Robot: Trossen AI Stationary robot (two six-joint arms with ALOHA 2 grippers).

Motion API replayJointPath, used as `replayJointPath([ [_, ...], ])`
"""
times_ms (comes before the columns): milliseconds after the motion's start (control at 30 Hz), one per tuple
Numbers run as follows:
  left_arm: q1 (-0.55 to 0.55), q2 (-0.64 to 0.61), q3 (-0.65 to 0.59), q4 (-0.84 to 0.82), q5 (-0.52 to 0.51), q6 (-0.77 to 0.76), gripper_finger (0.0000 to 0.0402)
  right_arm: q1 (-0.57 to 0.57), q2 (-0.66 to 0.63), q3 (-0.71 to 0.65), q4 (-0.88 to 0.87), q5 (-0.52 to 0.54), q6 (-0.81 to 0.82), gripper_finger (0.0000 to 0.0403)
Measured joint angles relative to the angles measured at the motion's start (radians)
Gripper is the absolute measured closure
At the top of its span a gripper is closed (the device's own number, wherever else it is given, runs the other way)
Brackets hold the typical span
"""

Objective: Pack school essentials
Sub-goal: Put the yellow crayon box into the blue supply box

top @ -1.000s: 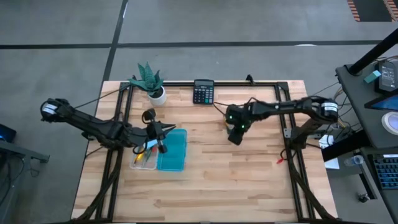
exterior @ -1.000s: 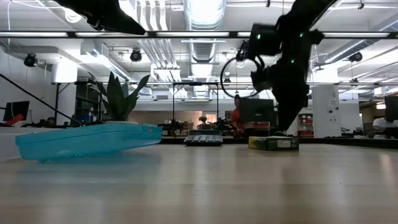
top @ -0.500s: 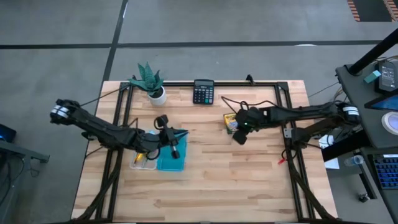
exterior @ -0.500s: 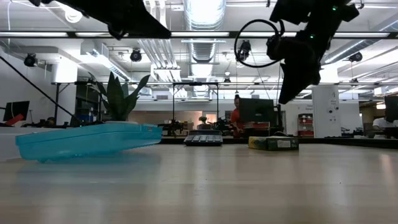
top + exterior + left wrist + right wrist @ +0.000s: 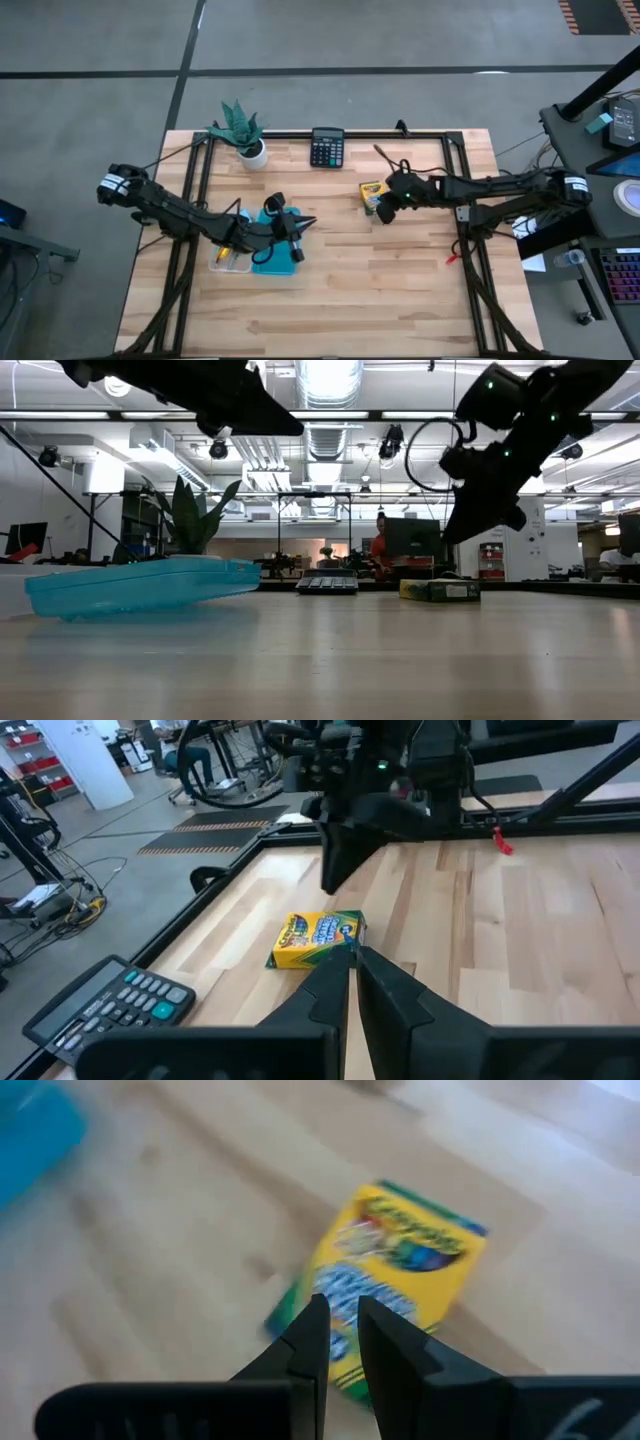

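Note:
The yellow crayon box (image 5: pixel 372 193) lies flat on the table right of centre; it also shows in my wrist views (image 5: pixel 400 1270) (image 5: pixel 318 938). My right gripper (image 5: pixel 384 208) hangs shut just beside it on the near side, slanting down, clear of the box (image 5: pixel 458 532). My left gripper (image 5: pixel 306 222) is shut and empty. It points almost level toward the table's right edge, above the teal lid (image 5: pixel 277 250). That lid leans on a clear box holding pens (image 5: pixel 230 257).
A calculator (image 5: pixel 327 147) and a potted green plant (image 5: pixel 243 132) stand along the far edge. A black frame runs round the table's sides. Bare wood lies toward the near edge and between the two grippers.
My left gripper has gone toward the table's right edge and sunk a little, staying shut above the teal lid. My right gripper has tipped from pointing steeply down to a slant and drawn back off the crayon box, which now shows uncovered and has not moved.

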Motion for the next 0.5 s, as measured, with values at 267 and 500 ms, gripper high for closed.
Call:
replayJointPath([
  [267, 0.000, 0.004, 0.005, -0.003, 0.005, 0.000, 0.0394, -0.131, 0.058, -0.047, 0.027, 0.033, 0.096, 0.0318],
  [500, 0.001, 0.004, 0.003, -0.003, 0.005, 0.007, 0.0394, -0.168, 0.125, -0.049, 0.050, 0.030, 0.097, 0.0230],
])
